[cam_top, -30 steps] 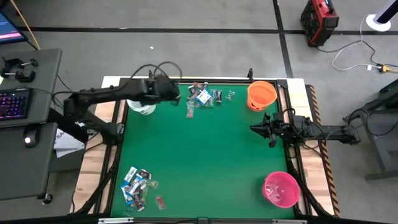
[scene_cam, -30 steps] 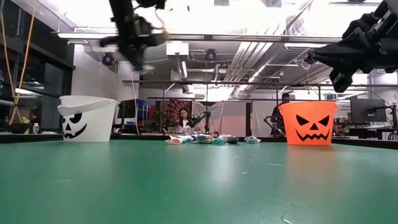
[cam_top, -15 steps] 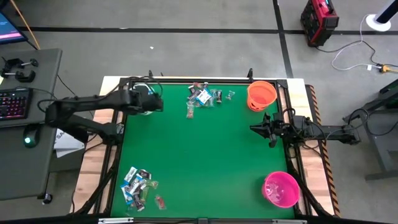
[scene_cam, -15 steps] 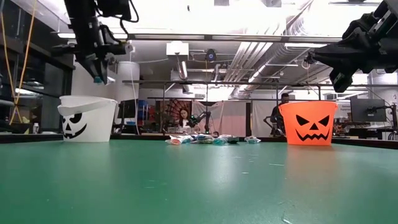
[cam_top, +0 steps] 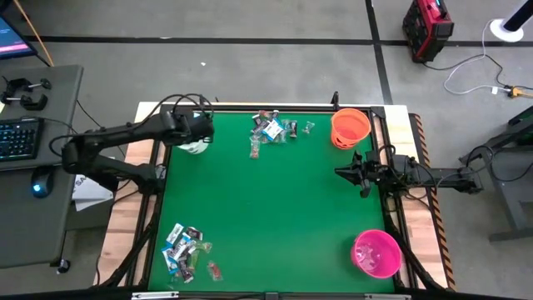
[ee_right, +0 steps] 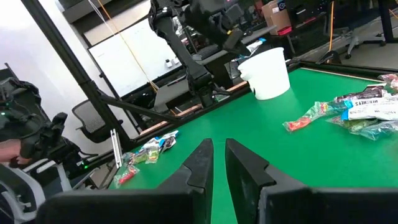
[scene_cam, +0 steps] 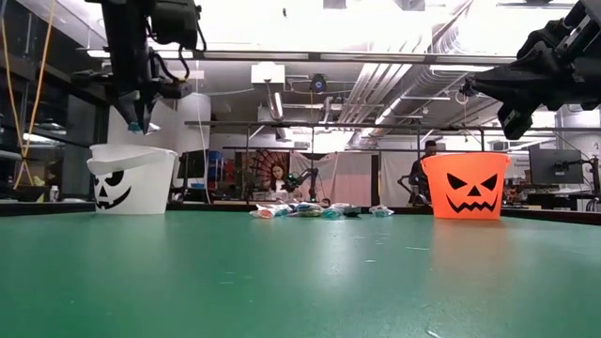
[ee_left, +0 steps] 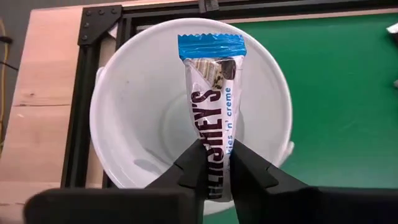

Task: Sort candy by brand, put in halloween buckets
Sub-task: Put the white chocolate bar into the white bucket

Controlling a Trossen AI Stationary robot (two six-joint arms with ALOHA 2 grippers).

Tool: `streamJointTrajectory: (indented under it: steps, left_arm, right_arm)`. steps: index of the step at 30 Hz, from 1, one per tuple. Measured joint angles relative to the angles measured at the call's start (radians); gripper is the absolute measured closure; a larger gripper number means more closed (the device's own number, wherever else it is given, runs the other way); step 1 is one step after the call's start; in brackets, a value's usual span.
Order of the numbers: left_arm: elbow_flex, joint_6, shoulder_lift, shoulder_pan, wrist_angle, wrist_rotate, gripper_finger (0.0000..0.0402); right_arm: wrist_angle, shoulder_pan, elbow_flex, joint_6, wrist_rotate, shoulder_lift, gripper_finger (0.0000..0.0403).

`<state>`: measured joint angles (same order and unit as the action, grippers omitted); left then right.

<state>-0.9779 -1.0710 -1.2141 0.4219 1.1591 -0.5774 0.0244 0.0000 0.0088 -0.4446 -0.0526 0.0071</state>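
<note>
Green felt covered the table (cam_top: 275,208), framed by a dark rail and pale wood. Buckets stood along its edges: the white bucket (cam_top: 191,143) at the far left corner, the orange bucket (cam_top: 350,127) at the far right corner, and the pink bucket (cam_top: 376,253) at the near right corner, all well apart from one another.

Left arm reached in from the table's left side, and the left gripper (ee_left: 216,163) hung directly above the white bucket (ee_left: 124,112). Its two fingers were pinched on the upper end of a blue-and-white candy bar (ee_left: 211,99), which pointed down toward the bucket's open mouth; in the low view the gripper (scene_cam: 139,120) sat above the bucket's rim (scene_cam: 131,152), not touching it.

Right arm lay along the right edge, between the orange and pink buckets, with the right gripper (cam_top: 346,173) well above the felt; its fingers (ee_right: 203,163) stood close together with only a thin gap and held nothing.

Loose candy lay in two clusters: the far pile (cam_top: 273,132) between the white and orange buckets, and the near pile (cam_top: 187,248) by the near left corner, with mixed blue-and-white, dark and clear wrappers.
</note>
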Motion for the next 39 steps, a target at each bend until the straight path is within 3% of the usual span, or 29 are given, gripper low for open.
streamJointTrajectory:
  steps: [12,16,19,22,25,31,36,39]
  left_arm:
    - [0.000,0.037,0.003,0.045,0.001,0.067,0.0257]
    - [-0.025,0.101,0.003,0.036,-0.012,0.185,0.0231]
    - [-0.058,0.238,0.003,-0.016,-0.110,0.354,0.0222]
    - [-0.089,0.317,0.000,-0.127,-0.186,0.534,0.0223]
    - [-0.104,0.300,-0.024,-0.293,-0.130,0.603,0.0228]
    - [-0.075,0.039,-0.106,-0.648,0.150,0.690,0.0231]
    - [0.020,-0.135,-0.151,-0.884,0.007,0.877,0.0231]
    - [0.085,-0.215,-0.177,-0.972,-0.078,0.915,0.0231]
  right_arm:
    - [0.000,0.000,0.000,0.000,0.000,0.000,0.0368]
    - [0.000,0.000,0.000,0.000,0.000,0.000,0.0368]
    - [0.000,0.000,0.000,0.000,0.000,0.000,0.0368]
    - [0.000,0.000,0.000,0.000,0.000,0.000,0.0368]
    - [0.000,0.000,0.000,0.000,0.000,0.000,0.0368]
    - [0.000,0.000,0.000,0.000,0.000,0.000,0.0368]
    - [0.000,0.000,0.000,0.000,0.000,0.000,0.0368]
    - [0.000,0.000,0.000,0.000,0.000,0.000,0.0368]
